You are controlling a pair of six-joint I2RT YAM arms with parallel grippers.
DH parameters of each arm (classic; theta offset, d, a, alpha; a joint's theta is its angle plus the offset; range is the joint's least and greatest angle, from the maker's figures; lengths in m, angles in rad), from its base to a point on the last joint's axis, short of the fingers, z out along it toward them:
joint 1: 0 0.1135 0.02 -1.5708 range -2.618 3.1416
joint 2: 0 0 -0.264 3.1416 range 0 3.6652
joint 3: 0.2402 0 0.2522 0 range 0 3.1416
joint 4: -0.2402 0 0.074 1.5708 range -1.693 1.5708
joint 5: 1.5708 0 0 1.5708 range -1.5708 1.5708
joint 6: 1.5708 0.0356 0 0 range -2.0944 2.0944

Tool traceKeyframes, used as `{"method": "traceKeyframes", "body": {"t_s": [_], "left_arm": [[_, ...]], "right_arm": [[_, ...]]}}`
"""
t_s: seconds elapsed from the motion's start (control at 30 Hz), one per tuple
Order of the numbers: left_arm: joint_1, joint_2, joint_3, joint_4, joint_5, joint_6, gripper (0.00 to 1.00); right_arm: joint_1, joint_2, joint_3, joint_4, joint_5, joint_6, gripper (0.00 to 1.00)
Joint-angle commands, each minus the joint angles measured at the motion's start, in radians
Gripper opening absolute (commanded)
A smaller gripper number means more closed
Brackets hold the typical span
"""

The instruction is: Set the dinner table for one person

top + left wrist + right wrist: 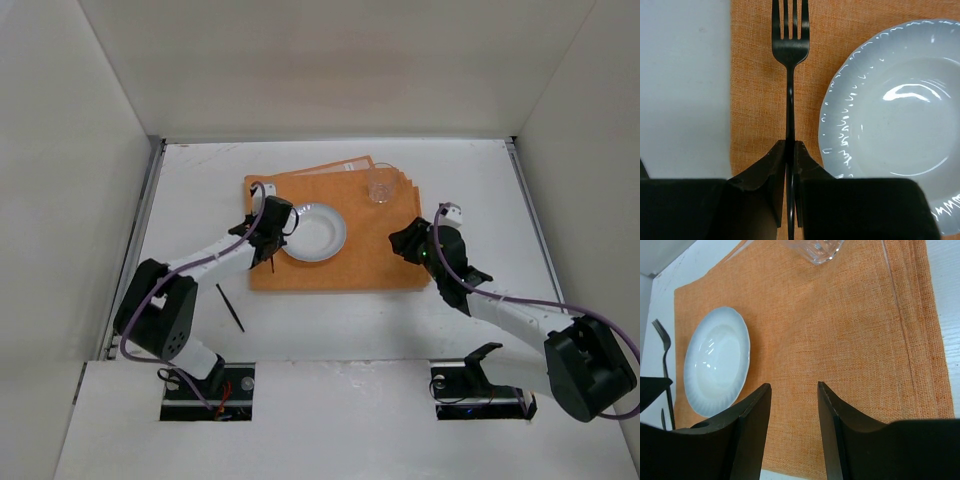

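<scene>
The white dinner table point(200, 190) carries an orange placemat point(370, 255) with a white plate point(312, 234) on its left part and a clear glass point(381, 187) at its far right. My left gripper point(262, 240) is shut on the handle of a black fork point(790, 45), tines pointing away, over the mat's left strip point(755, 100) beside the plate point(900, 110). My right gripper point(408, 240) is open and empty over the mat's right part point(840, 340). The plate point(717, 360), the fork point(664, 355) and the glass point(815, 249) also show in the right wrist view.
A thin black utensil point(230, 307) lies on the bare table in front of the mat's left corner. White walls enclose the table on the left, back and right. Metal strips point(150, 200) run along the side edges.
</scene>
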Motion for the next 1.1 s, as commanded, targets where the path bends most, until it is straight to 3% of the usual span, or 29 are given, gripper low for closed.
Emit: {"method": "traceKeyframes", "body": {"t_s": [0.0,0.27,0.43,0.57,0.77,0.9,1.07], "left_arm": [[0.03,0.052,-0.008,0.085,0.059,0.044,0.05],[0.073,0.157,-0.006,0.145,0.082,0.055,0.1],[0.082,0.083,-0.054,0.148,0.047,0.012,0.32],[0.079,-0.059,-0.112,0.138,0.004,-0.035,0.41],[0.067,-0.342,-0.179,-0.018,-0.048,-0.112,0.42],[0.08,-0.506,-0.248,-0.225,-0.088,-0.205,0.41],[0.097,-0.636,-0.328,-0.509,-0.072,-0.472,0.42]], "right_arm": [[-0.002,0.001,0.011,0.053,-0.004,0.0,0.48],[0.004,0.011,0.018,0.058,-0.015,-0.006,0.48],[0.01,0.011,0.015,0.058,-0.018,0.0,0.48],[0.013,0.007,0.02,0.058,-0.006,-0.009,0.5],[0.015,0.017,0.023,0.058,-0.012,-0.009,0.5],[0.015,0.018,0.023,0.058,-0.021,-0.008,0.5],[0.018,0.041,0.032,0.058,-0.027,-0.011,0.39]]}}
